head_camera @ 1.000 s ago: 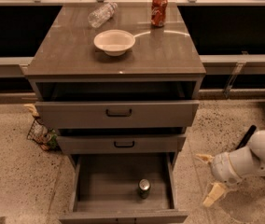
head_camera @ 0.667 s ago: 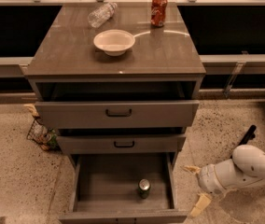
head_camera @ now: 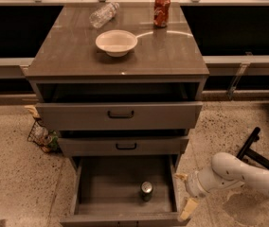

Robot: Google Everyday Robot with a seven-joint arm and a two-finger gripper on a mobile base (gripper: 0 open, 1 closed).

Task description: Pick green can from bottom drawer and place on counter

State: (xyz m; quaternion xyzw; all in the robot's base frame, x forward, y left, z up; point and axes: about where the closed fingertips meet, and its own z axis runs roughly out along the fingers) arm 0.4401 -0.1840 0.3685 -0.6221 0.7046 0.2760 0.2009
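The green can (head_camera: 146,190) stands upright in the open bottom drawer (head_camera: 92,188), right of its middle, silver top showing. My gripper (head_camera: 184,193) is low at the drawer's right side, just outside its right wall, to the right of the can and apart from it. Its two tan fingers (head_camera: 187,209) are spread apart and hold nothing. The white arm reaches in from the lower right. The counter (head_camera: 77,56) is the glossy grey-brown top of the cabinet, above the two black-handled drawers.
On the counter stand a white bowl (head_camera: 116,42), a lying clear plastic bottle (head_camera: 103,14) and a red can (head_camera: 162,10). A wire basket (head_camera: 42,135) with items sits on the floor left of the cabinet. A black stand (head_camera: 253,148) lies at the right.
My gripper and arm have moved left, from out on the floor to right beside the bottom drawer's right wall. The can and the counter's things have not moved.
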